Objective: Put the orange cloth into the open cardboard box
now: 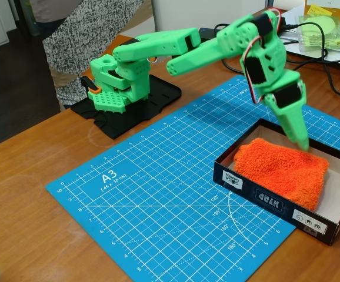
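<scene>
The orange cloth (282, 170) lies spread inside the open cardboard box (264, 197), a shallow black-sided tray with a pale inside, at the right of the fixed view. My green gripper (303, 144) points steeply down into the box. Its fingers are partly open and closing, with their tips at the cloth's far right corner. The cloth rests on the box floor and covers most of the left and middle of it.
The box sits on the right edge of a blue A3 cutting mat (158, 194) on a wooden table. The arm's black base plate (129, 108) is at the back left. Cables and a bagged item (323, 29) lie behind the box. A person stands behind the table.
</scene>
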Robot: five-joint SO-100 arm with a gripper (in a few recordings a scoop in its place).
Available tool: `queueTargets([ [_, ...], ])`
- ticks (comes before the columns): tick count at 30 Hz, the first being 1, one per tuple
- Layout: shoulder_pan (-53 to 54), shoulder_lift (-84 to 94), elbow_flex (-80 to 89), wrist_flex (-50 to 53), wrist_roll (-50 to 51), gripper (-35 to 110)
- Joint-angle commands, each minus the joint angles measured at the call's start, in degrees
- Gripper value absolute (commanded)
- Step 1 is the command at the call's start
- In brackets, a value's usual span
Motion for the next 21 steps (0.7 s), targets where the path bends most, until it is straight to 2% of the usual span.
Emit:
queueTargets([
  [1,-3.9,11.6,-3.4,1.9,-8.8,4],
  [3,-6.6,16.8,-1.7,2.3,-17.9,0],
  [6,-4.1,20.0,-1.3,2.2,-20.7,0],
  [9,-2.9,27.2,7.6,2.2,-22.4,0],
  [14,-11.1,40.2,10.5,1.9,-24.5,0],
  [17,-14.6,51.4,23.2,1.9,-23.4,0],
  [21,-16.3,69.4,49.6,1.5,-22.6,0],
])
